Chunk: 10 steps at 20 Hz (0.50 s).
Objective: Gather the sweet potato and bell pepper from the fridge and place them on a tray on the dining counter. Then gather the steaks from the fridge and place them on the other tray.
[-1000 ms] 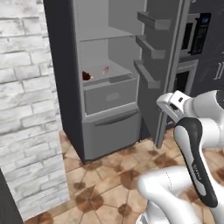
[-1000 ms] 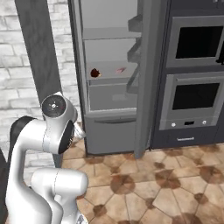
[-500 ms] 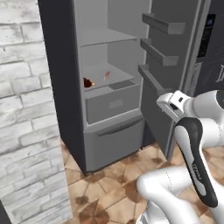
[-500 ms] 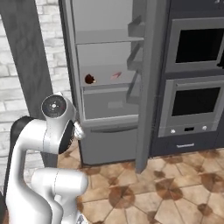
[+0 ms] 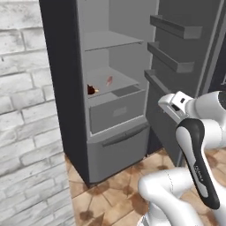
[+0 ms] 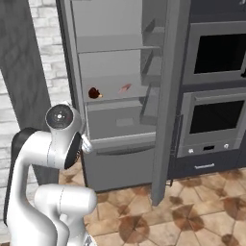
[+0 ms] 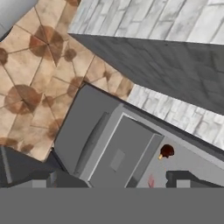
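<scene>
The grey fridge stands open. On its middle shelf, at the left, lies a small dark red rounded vegetable with an orange bit at its side. At this size I cannot tell bell pepper from sweet potato. A pink steak lies to its right on the same shelf. My gripper hangs open and empty in front of the fridge, well short of the shelf. The trays and the dining counter are out of view.
The open fridge door with its door shelves stands to the right of the arm. A white brick wall flanks the fridge on the left. Two dark wall ovens are at the right. A closed drawer sits under the shelf.
The whole picture has shifted: the base has driven closer to the fridge, which now looks larger. The gripper stays open and the food has not moved.
</scene>
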Available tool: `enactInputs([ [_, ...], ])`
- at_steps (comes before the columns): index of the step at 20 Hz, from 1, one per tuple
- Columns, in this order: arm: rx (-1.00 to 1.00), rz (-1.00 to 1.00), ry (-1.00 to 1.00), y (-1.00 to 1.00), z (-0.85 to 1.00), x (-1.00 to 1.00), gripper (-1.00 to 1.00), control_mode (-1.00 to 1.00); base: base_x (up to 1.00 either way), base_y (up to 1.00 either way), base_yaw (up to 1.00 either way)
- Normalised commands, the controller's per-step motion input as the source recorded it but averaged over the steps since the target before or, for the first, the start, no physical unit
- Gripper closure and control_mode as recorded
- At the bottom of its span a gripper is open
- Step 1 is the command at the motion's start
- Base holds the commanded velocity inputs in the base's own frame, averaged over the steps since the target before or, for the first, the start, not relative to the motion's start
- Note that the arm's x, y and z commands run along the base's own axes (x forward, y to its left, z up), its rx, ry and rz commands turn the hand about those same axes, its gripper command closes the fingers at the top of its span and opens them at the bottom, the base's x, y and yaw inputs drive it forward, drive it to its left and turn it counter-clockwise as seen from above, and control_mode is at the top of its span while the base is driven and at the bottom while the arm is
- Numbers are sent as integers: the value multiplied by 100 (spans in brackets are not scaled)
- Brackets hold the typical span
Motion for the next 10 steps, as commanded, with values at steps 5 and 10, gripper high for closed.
enactInputs([
  [5, 0, 0, 0, 0, 0, 0, -100, 100, 49, 1, -1],
  [10, 0, 0, 0, 0, 0, 0, -100, 100, 49, 0, 0],
])
